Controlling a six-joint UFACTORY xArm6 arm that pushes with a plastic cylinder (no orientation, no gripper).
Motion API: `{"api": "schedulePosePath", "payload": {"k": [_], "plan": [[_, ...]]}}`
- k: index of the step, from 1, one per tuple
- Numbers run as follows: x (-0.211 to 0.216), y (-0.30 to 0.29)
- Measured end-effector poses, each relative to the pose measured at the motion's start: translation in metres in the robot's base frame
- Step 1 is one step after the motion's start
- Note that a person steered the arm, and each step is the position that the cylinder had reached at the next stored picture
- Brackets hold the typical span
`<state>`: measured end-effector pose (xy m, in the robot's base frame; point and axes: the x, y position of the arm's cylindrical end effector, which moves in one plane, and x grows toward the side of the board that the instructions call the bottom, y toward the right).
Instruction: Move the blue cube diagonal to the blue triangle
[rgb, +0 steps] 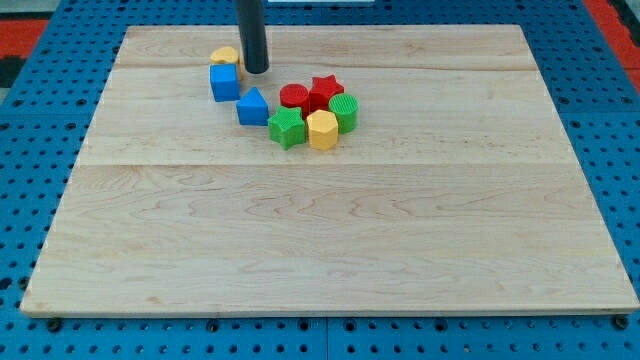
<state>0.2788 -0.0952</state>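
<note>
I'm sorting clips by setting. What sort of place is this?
Probably a robotics lab bench: a wooden board lies on a blue perforated surface, small coloured blocks such as the blue cube sit on it, and my tip stands right of that cube.

Robotics lab bench.
You see a wooden board (330, 230) on blue perforated pegboard (30, 150), with small coloured blocks (310, 115).

The board (330, 230) was pale, matt planked wood with visible grain. The blue cube (225, 82) and blue triangle (252, 107) looked smooth, faintly glossy. The rod (252, 35) appeared dark and matt.
</note>
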Motion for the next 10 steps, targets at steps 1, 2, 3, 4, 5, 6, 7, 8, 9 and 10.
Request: {"api": "schedulePosePath", "payload": {"k": [1,2,3,4,5,6,7,8,9,10], "plan": [[0.0,-0.022],[-0.014,-0.059],[-0.026,-0.068],[0.006,-0.04],[0.01,-0.083],[-0.015,-0.097],[-0.015,-0.088],[0.041,-0.094],[0.055,-0.05],[0.028,0.023]]}}
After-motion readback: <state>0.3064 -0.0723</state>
